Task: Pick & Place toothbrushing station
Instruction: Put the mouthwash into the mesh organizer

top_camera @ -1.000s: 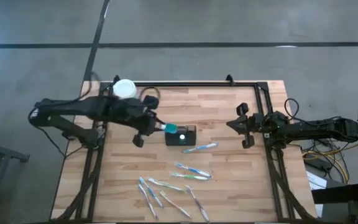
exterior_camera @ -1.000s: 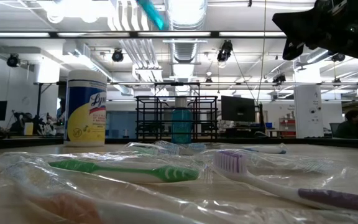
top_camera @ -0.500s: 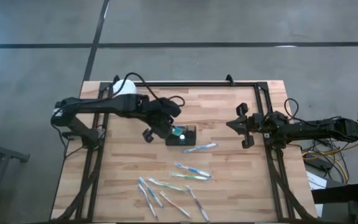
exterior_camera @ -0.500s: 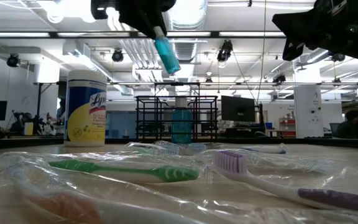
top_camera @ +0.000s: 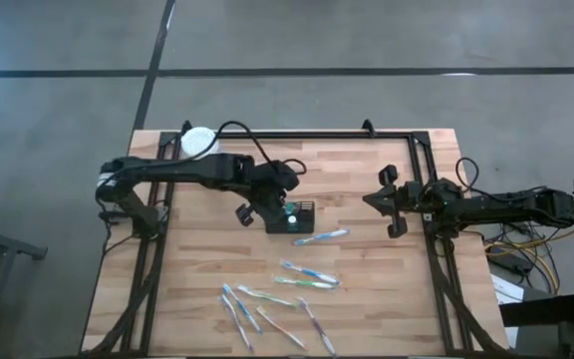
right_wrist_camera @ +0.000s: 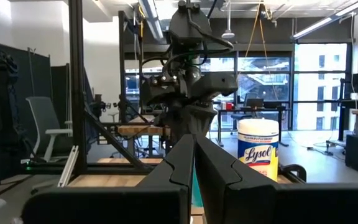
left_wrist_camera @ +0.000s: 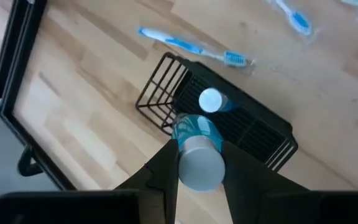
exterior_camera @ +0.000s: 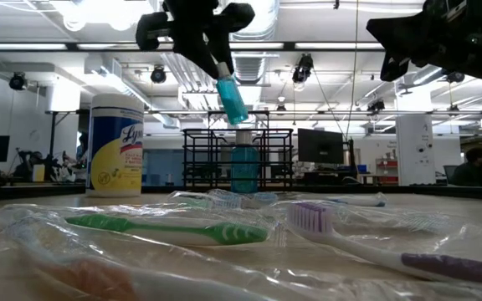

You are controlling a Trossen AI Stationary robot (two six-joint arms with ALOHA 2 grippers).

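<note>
The toothbrushing station is a black wire-mesh caddy (top_camera: 297, 217) (left_wrist_camera: 241, 124) standing on the wooden table; one blue bottle with a white cap (left_wrist_camera: 211, 101) stands upright inside it. My left gripper (top_camera: 279, 206) (left_wrist_camera: 197, 150) hangs just above the caddy's left end, shut on a second small blue bottle (exterior_camera: 233, 100). Several toothbrushes in clear wrap lie on the table, one right next to the caddy (top_camera: 322, 236) and others nearer the front (top_camera: 307, 272). My right gripper (top_camera: 392, 202) (right_wrist_camera: 194, 155) waits shut near the right edge, holding nothing. My left gripper pinches the blue bottle at its pale capped end (left_wrist_camera: 199, 168) between its two fingers. The fingers come from above, slanting down toward the table's right. The bottle hangs tilted below them, its blue end (exterior_camera: 238, 117) lowest, lifted clear just above the caddy's top edge.
A yellow wipes canister with a white lid (top_camera: 199, 142) (exterior_camera: 115, 144) stands at the far left corner. A black frame rail (top_camera: 317, 135) runs along the table's far and side edges. Bare wood lies between the caddy and my right gripper.
My left gripper has moved toward the table's right and down, from beside the caddy to above its left end, rolling as it went. The blue bottle it holds has turned from lying nearly level to hanging tilted with its blue end down.
</note>
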